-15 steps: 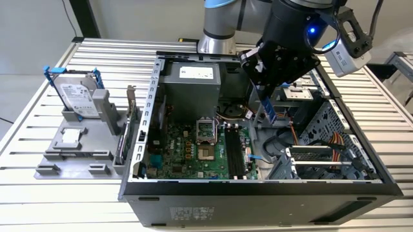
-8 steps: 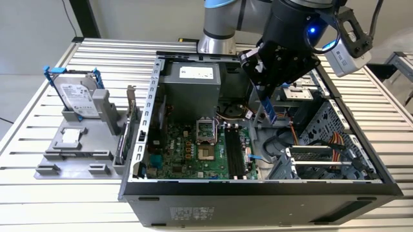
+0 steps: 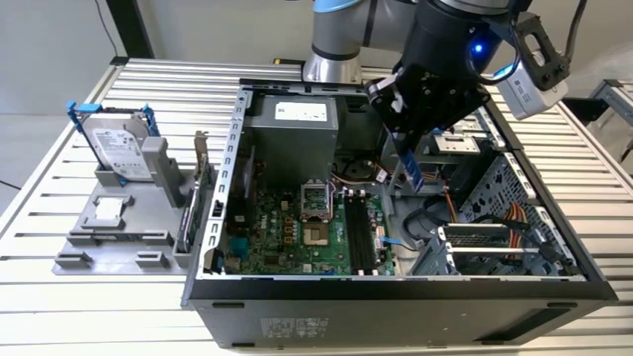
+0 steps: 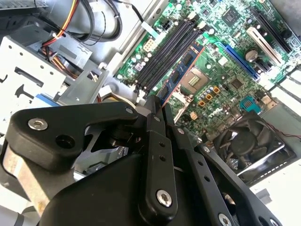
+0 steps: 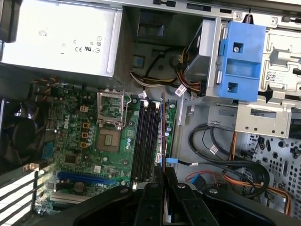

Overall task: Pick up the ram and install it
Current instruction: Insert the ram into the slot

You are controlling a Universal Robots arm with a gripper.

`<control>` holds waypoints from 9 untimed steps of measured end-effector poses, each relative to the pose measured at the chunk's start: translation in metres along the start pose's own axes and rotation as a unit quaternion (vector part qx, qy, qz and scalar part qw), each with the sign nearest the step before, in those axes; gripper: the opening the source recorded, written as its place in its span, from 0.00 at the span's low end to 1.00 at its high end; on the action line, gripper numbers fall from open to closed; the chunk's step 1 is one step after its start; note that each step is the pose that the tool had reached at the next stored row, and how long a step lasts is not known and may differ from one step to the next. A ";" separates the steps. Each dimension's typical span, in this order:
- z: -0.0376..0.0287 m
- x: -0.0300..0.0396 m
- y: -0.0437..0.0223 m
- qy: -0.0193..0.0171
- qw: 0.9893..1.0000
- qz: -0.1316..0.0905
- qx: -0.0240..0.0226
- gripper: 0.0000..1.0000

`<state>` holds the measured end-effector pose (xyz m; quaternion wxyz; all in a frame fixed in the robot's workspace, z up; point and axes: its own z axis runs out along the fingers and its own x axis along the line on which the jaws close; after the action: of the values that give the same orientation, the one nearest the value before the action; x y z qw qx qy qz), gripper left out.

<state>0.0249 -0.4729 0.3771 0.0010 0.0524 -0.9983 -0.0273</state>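
My gripper (image 3: pixel 405 141) hangs over the open computer case (image 3: pixel 396 285), shut on the ram (image 3: pixel 410 169). The ram is a thin dark-blue strip that points down from the fingers toward the board. In the second wrist view the ram (image 4: pixel 181 75) reaches out from the gripper (image 4: pixel 157 107) above the black memory slots (image 4: pixel 164 49) of the green motherboard (image 4: pixel 221 89). In the first wrist view the ram (image 5: pixel 163 134) shows edge-on, just beside the memory slots (image 5: pixel 146 136), with the gripper (image 5: pixel 163 173) closed on its near end. It is held above the board, not seated in a slot.
A silver hard drive with blue rails (image 3: pixel 118 144) stands on a grey fixture (image 3: pixel 109 230) at the exterior view's left. Inside the case are the power supply (image 3: pixel 296 126), a blue drive bracket (image 5: pixel 242 61), orange and black cables (image 5: pixel 244 176) and a fan (image 4: pixel 249 141).
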 end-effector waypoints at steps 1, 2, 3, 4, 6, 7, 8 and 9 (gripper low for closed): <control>0.0005 0.0000 0.0000 0.000 1.000 0.001 0.000 0.00; 0.0010 0.0001 0.0000 0.000 1.000 0.002 0.000 0.00; 0.0015 0.0001 -0.0001 0.000 1.000 0.003 0.000 0.00; 0.0020 0.0002 -0.0001 0.000 1.000 0.006 0.000 0.00; 0.0028 0.0005 -0.0001 -0.001 1.000 0.011 0.000 0.00; 0.0033 0.0006 -0.0001 -0.001 1.000 0.014 0.000 0.00; 0.0036 0.0006 -0.0001 -0.001 1.000 0.016 0.000 0.00; 0.0039 0.0007 -0.0001 -0.001 1.000 0.019 0.000 0.00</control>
<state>0.0242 -0.4729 0.3732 0.0005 0.0335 -0.9991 -0.0273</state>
